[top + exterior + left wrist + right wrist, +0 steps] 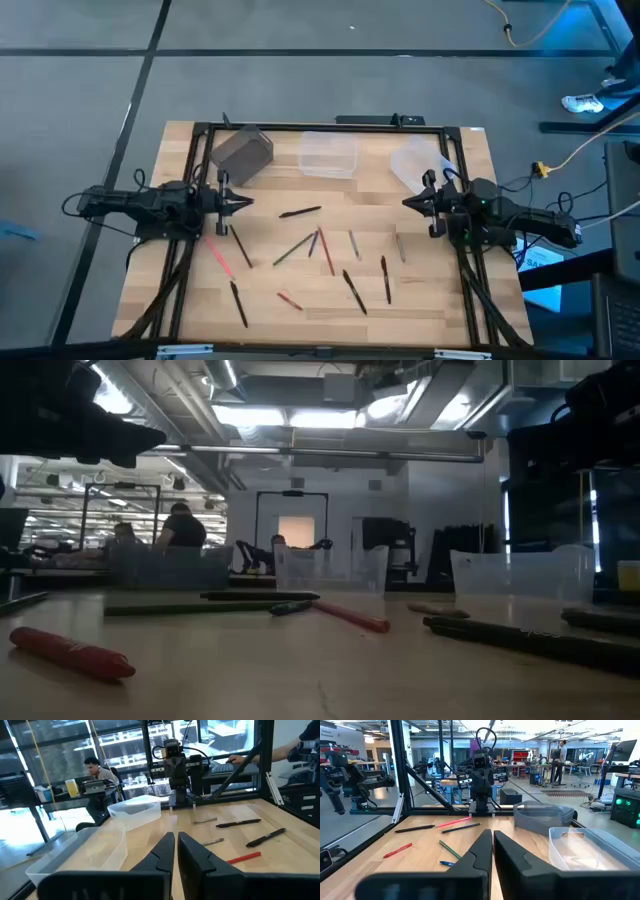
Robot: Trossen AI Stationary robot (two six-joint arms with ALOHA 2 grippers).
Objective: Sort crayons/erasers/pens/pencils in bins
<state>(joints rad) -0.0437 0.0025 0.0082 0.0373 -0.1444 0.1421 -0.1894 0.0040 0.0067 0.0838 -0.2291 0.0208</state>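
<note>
About a dozen sticks lie flat and scattered on the wooden table: a black pen [300,212], a pink one [220,257], a green one [293,250], a red one [325,250], and black ones [354,291]. Along the far edge stand the grey box [242,152], the clear squarish tub [328,155] and the clear rounded tub [418,162]. My left gripper [247,203] hovers shut at the left side, pointing right. My right gripper [408,203] hovers shut at the right side, pointing left. Neither touches anything.
A black frame borders the table's far edge and sides [300,127]. The sticks fill the middle and near half, between the two grippers. In the low view a red crayon [70,650] and a black pen [520,638] lie closest. People sit at desks in the room beyond [97,770].
</note>
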